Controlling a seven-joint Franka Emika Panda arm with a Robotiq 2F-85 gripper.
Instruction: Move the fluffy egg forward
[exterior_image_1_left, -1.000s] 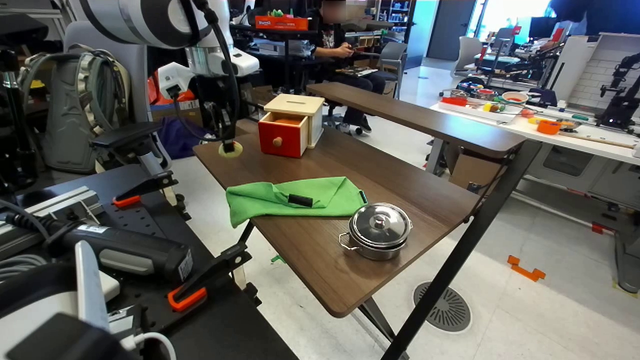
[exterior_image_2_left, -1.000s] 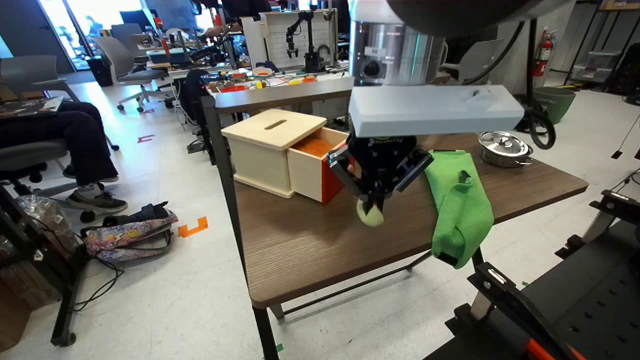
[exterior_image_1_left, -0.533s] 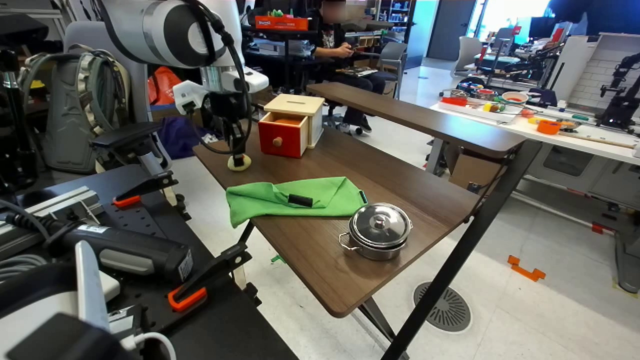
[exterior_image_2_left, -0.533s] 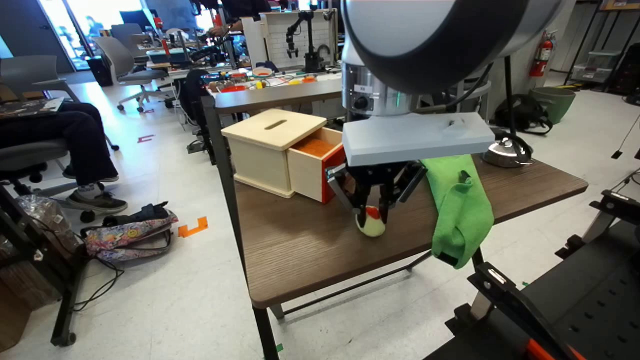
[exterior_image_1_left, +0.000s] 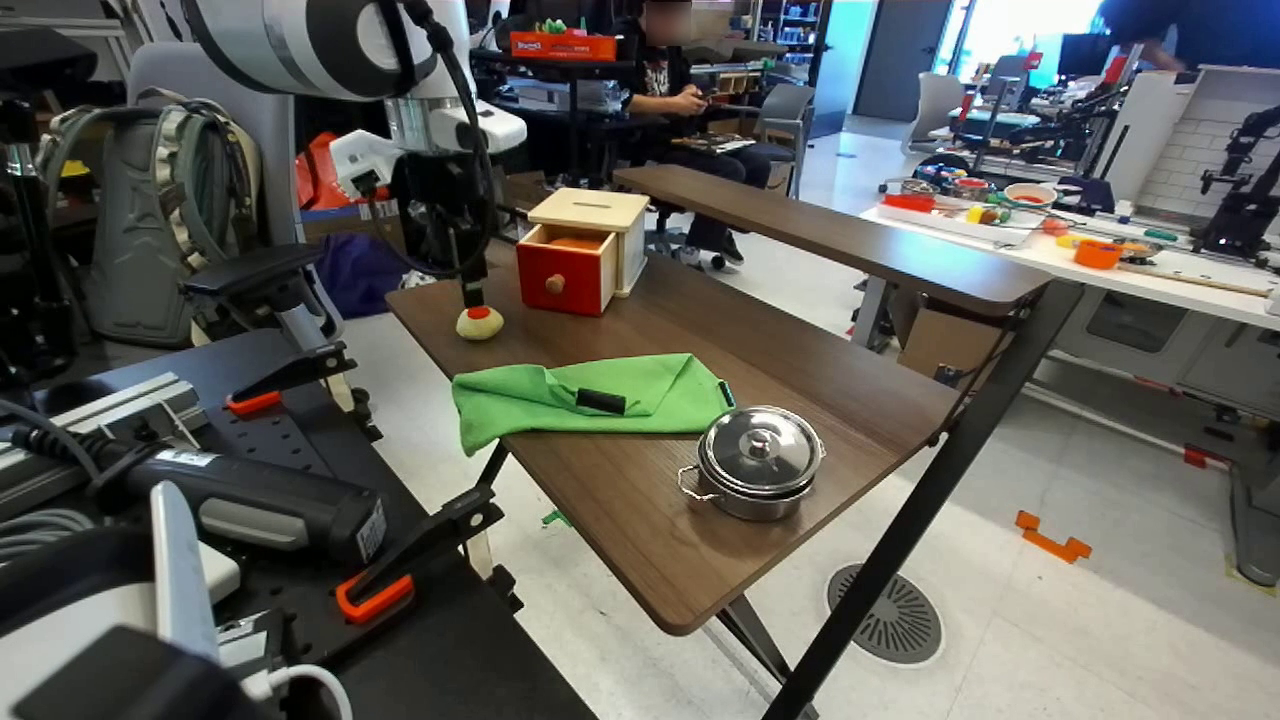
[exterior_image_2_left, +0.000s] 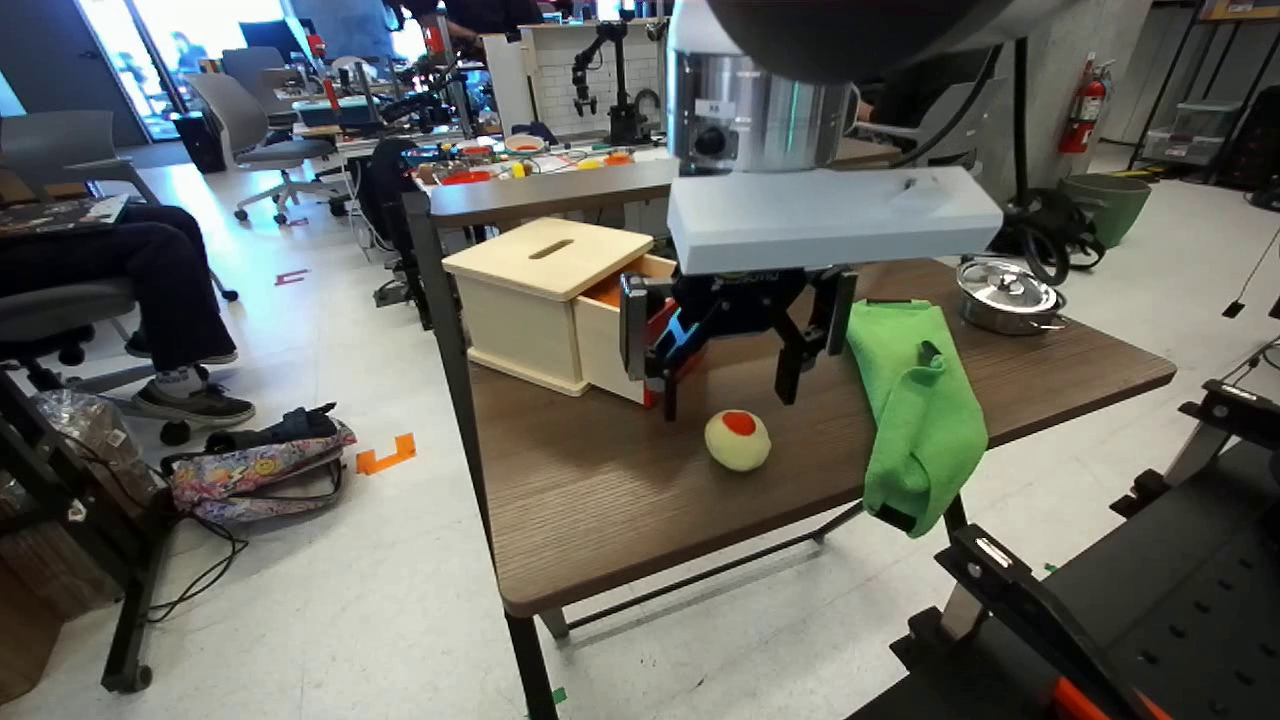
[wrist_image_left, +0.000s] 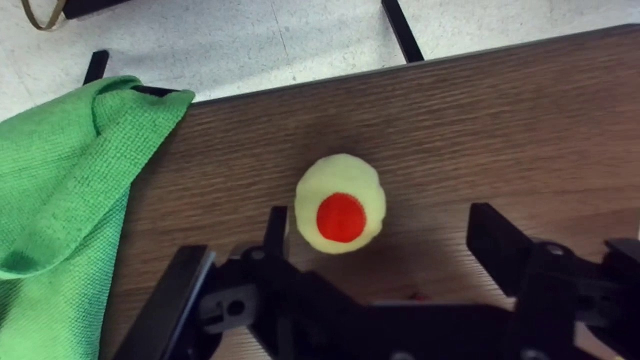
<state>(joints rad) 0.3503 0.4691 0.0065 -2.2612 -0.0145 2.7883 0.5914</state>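
The fluffy egg (exterior_image_2_left: 737, 452) is a small, soft, pale-yellow lump with a red-orange spot on top. It rests by itself on the brown table, near an edge, and both exterior views show it, as does the wrist view. Above it, my gripper (exterior_image_2_left: 729, 402) stands wide open, with nothing held. From the wrist camera, the egg (wrist_image_left: 335, 175) appears between the two fingers, nearer the left one, its spot facing up. An exterior view (exterior_image_1_left: 479, 325) of the egg has the fingertips (exterior_image_1_left: 473, 293) just over it.
Close by stands a wooden box (exterior_image_2_left: 540, 255) with its red-fronted drawer (exterior_image_1_left: 560, 280) pulled out and something orange inside. A green cloth (exterior_image_2_left: 915, 400) hangs partly over the table edge. Beyond it is a lidded metal pot (exterior_image_1_left: 760, 465). A raised shelf (exterior_image_1_left: 830, 235) runs along one side.
A second ago the shut gripper held the egg above the table. It came down, the fingers spread and let go, and the gripper rose a little. The egg stayed on the table.
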